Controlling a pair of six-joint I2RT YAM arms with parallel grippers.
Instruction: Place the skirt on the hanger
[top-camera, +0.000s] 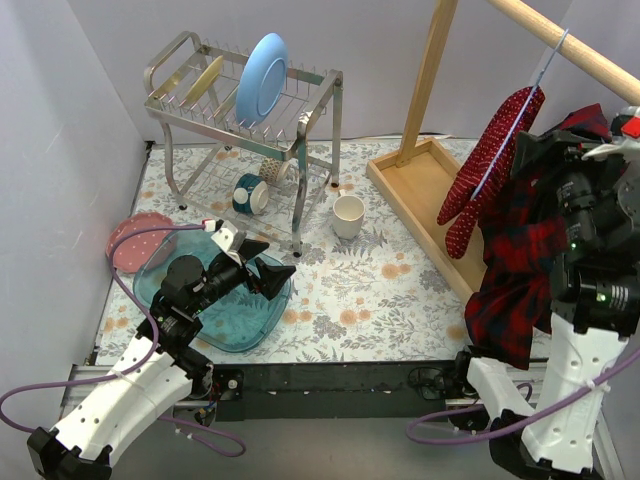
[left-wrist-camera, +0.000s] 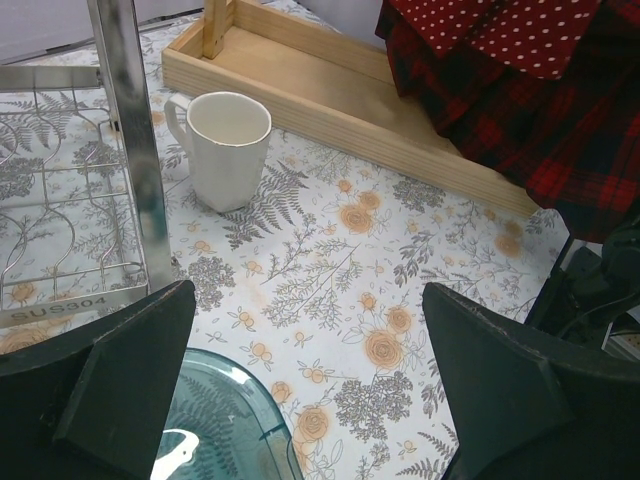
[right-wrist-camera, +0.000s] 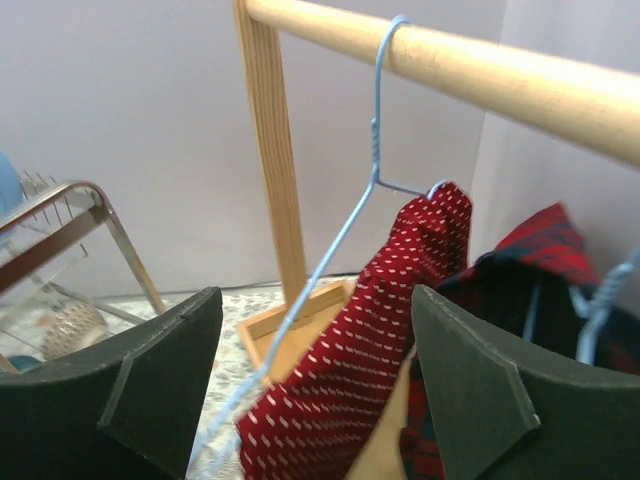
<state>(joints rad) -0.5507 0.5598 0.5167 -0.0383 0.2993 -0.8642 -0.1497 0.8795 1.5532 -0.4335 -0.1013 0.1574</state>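
My left gripper (left-wrist-camera: 310, 350) sits low and reaches forward, spread wide. My right gripper (right-wrist-camera: 315, 380) is held up high, spread wide too.

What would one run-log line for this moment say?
skirt: hanging on hanger | hanger: hooked on rod | right gripper: open | left gripper: open

Skirt (top-camera: 462, 205): soft, matt cloth.
Hanger (right-wrist-camera: 375, 140): thin wire with a smooth pale-blue coating.
Rail (right-wrist-camera: 520, 75): bare wood, smooth.
Tray (top-camera: 415, 190): same pale wood.
Plaid fabric (top-camera: 510, 270): matt woven cloth.
Dish rack (top-camera: 200, 115): polished metal, bright reflections.
Mug (left-wrist-camera: 228, 160): glossy white ceramic.
Table (top-camera: 380, 290): matt floral-printed covering.
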